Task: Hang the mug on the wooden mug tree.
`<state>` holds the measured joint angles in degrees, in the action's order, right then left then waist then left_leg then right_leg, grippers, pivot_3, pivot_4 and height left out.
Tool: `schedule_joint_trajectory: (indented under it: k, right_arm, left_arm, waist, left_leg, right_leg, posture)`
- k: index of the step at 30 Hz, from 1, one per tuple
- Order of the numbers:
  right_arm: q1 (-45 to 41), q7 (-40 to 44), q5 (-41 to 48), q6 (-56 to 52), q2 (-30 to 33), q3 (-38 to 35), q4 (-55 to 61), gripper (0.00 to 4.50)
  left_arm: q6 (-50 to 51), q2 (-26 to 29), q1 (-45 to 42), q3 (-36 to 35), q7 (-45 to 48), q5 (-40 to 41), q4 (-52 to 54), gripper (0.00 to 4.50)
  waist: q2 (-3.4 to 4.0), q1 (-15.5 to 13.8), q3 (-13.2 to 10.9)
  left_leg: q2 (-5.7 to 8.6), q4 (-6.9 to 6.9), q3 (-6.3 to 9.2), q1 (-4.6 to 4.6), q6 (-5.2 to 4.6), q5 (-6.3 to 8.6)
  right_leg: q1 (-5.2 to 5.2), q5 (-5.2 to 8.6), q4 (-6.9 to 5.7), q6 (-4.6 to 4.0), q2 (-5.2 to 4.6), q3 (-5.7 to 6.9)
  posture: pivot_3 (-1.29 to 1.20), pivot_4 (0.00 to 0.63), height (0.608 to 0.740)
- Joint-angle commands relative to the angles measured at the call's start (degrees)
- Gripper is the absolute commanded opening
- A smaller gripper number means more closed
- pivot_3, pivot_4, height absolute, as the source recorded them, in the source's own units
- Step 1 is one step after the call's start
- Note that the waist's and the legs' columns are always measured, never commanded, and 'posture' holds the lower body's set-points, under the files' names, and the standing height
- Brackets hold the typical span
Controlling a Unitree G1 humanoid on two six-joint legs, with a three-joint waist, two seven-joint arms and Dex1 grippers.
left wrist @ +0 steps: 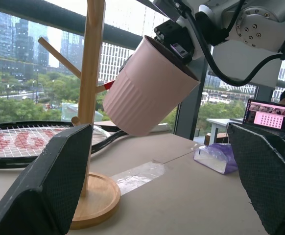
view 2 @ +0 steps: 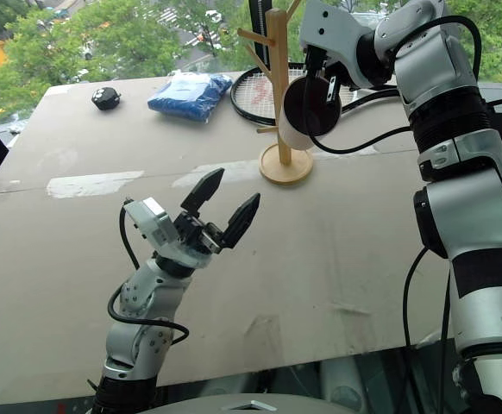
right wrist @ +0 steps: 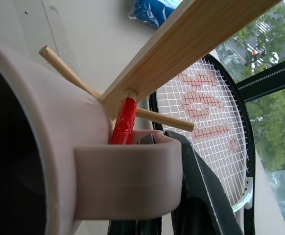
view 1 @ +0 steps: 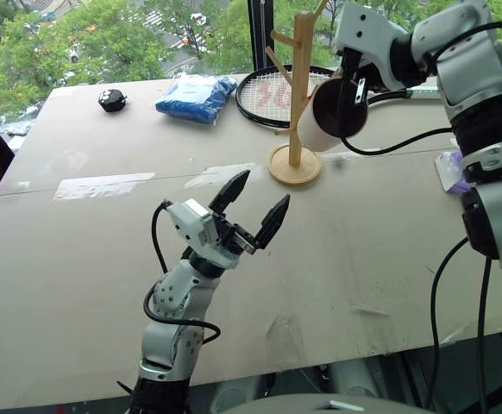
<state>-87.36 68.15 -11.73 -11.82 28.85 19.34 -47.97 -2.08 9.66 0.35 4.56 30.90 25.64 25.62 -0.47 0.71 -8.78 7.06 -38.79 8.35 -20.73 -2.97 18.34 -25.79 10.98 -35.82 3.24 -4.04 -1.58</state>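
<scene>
The pale ribbed mug (view 1: 323,122), dark inside, hangs tilted in the air right beside the post of the wooden mug tree (view 1: 300,95), above its round base. My right gripper (view 1: 351,97) is shut on the mug's handle (right wrist: 128,181). In the right wrist view a red-tipped peg (right wrist: 123,122) of the tree runs into the handle loop, against the mug wall. From the left wrist view the mug (left wrist: 147,88) leans its bottom toward the post (left wrist: 91,73). My left gripper (view 1: 252,209) stands open and empty over the table's near middle, pointing at the tree.
Behind the tree lie a racket (view 1: 268,93), a blue bag (view 1: 196,95) and a small black round object (view 1: 111,100). A clear plastic bag with purple contents (view 1: 452,172) sits at the table's right edge. Tape patches (view 1: 104,185) mark the beige-grey tabletop.
</scene>
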Motion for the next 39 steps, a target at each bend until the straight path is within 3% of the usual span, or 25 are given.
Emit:
schedule_joint_trajectory:
  k: [1,15,39]
  right_arm:
    - [-0.9,-0.5,-1.1,2.6,0.7,-0.2,0.9,0.02]
    - [-0.2,-4.1,-6.8,9.2,-1.6,3.3,-2.6,0.02]
    - [-4.4,-7.8,-8.8,10.1,-5.2,2.5,-8.5,0.02]
  left_arm:
    - [-1.0,-0.3,0.0,0.3,-0.1,-0.2,0.7,4.5]
    - [-1.4,-1.1,0.3,0.6,-0.4,-0.6,0.5,4.5]
    - [-2.2,-1.6,0.3,0.1,-0.7,-0.7,-0.3,4.5]
  waist:
    - [0.0,0.0,0.0]
    - [0.0,0.0,0.0]
    - [0.0,0.1,0.0]
  left_leg:
    - [0.0,0.0,0.0,0.0,0.0,0.0]
    - [0.0,-0.02,0.0,0.0,0.0,0.0]
    - [0.0,-0.08,-0.01,0.02,0.02,-0.01]
  right_leg:
    - [0.0,0.0,0.0,0.0,0.0,0.0]
    - [0.0,0.0,-0.01,0.0,0.0,0.0]
    - [0.01,-0.01,-0.06,-0.01,0.02,-0.01]
  posture:
    - [0.0,0.15,0.74]
    - [0.0,0.15,0.74]
    - [0.0,0.15,0.74]
